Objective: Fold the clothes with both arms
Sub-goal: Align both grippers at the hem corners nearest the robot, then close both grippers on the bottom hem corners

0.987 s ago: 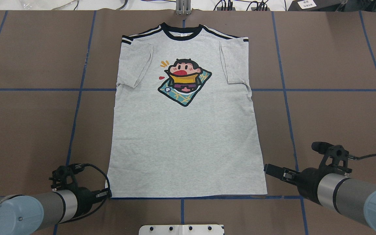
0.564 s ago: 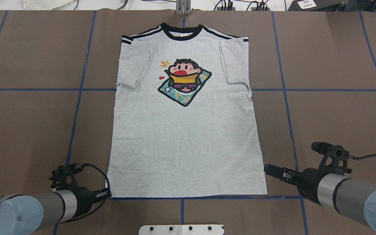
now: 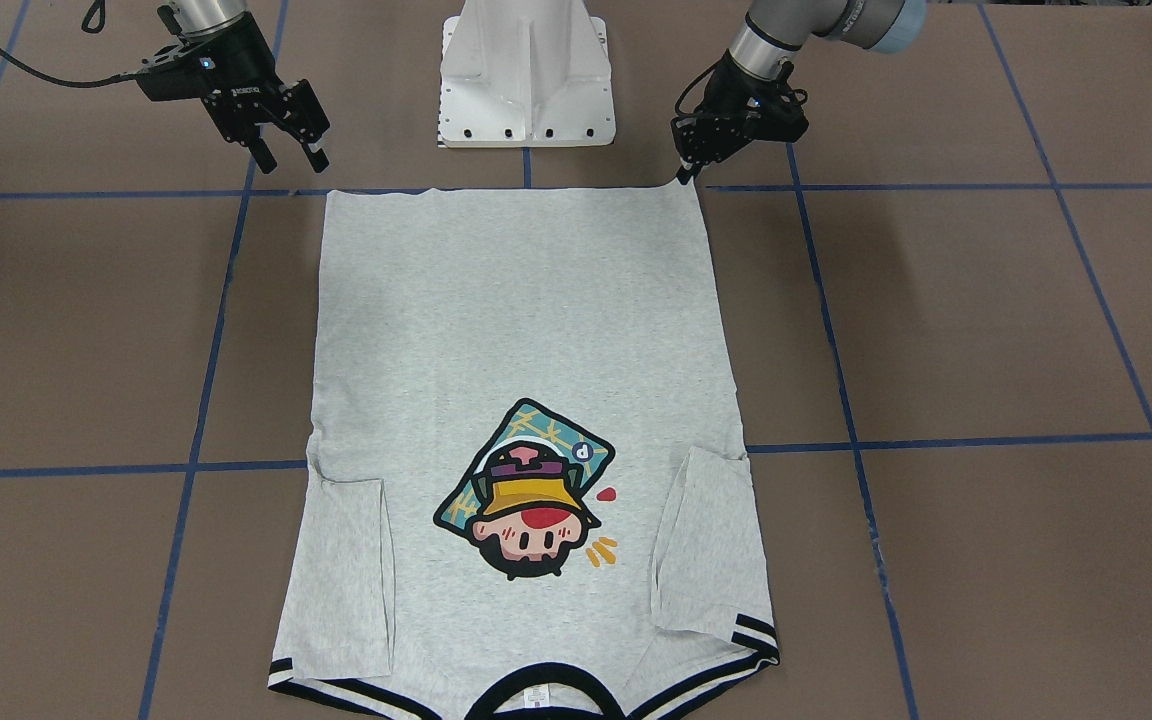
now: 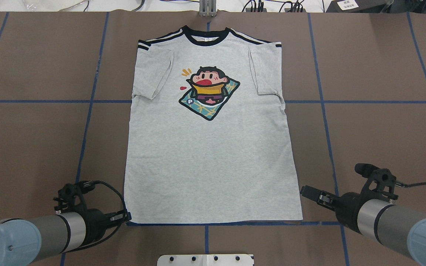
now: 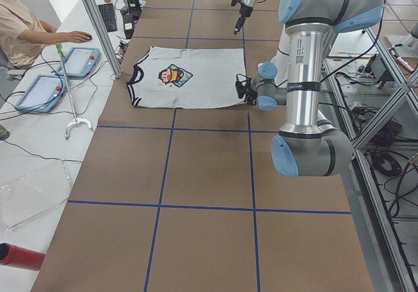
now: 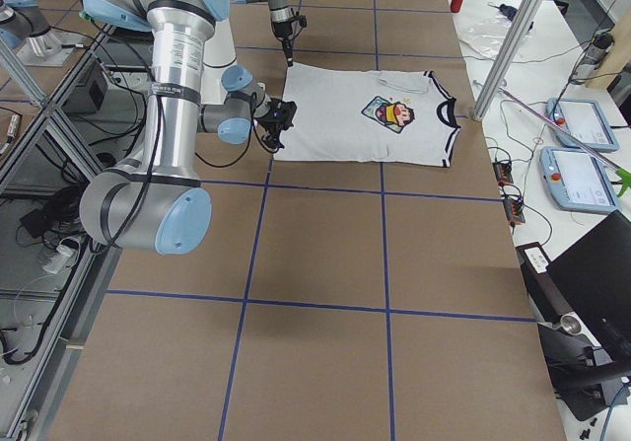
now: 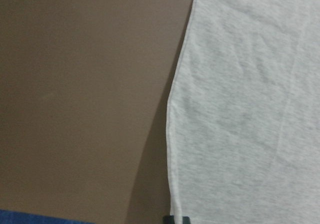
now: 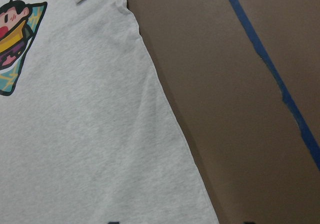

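The light grey T-shirt (image 4: 209, 159) lies flat on the brown table, print up, collar at the far edge and both sleeves folded inward. My left gripper (image 4: 126, 218) is down at the near-left hem corner. In the front-facing view it (image 3: 683, 176) narrows to one point on that corner. The left wrist view shows the shirt's edge (image 7: 250, 108) running down between two dark fingertips (image 7: 176, 219), so the gripper is shut on the corner. My right gripper (image 3: 286, 152) stands open just off the near-right hem corner, above bare table. The right wrist view shows the shirt's side edge (image 8: 85, 134).
The white pedestal base (image 3: 526, 80) stands between the arms at the near edge. Blue tape lines (image 4: 324, 111) grid the table. A metal post (image 4: 207, 9) rises at the far edge. A person (image 5: 19, 24) sits at a side desk with tablets (image 5: 78, 60).
My left gripper has shifted slightly toward the shirt, and the near-left hem corner has moved inward a little with it. The right gripper has barely moved.
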Robot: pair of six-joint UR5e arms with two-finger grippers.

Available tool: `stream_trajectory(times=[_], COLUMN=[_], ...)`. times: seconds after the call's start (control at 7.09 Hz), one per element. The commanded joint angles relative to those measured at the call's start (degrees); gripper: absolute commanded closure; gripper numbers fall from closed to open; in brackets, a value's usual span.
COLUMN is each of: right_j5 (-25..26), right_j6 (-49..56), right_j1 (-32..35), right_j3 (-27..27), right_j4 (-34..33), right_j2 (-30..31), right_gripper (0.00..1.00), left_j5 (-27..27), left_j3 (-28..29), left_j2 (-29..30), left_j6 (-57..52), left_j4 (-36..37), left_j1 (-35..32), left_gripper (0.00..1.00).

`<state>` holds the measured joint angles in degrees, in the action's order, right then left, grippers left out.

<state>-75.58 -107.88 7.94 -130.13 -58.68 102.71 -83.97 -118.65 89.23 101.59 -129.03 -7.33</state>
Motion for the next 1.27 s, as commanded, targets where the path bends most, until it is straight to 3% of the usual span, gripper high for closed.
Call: stream_trajectory(times=[0.0, 0.42, 1.13], right_j5=[0.17, 2.97, 8.34], right_j6=[-9.59, -16.98, -20.26], right_j1=[-0.73, -3.62, -8.38], right_j3=[0.23, 6.27, 9.02], right_j4=[-5.45, -6.01, -6.18], right_j2=[-1.97, -6.64, -6.65], right_gripper=[0.28, 0.27, 0.26], left_j5=[1.60, 3.89, 6.70], left_j3=[-1.14, -3.07, -3.25], left_j2=[0.07, 0.86, 0.51], left_j6=[0.01, 0.01, 0.01], left_j4=[0.00, 0.00, 0.00], left_j1=[-0.40, -0.49, -0.49], left_gripper=[1.00, 1.00, 1.00])
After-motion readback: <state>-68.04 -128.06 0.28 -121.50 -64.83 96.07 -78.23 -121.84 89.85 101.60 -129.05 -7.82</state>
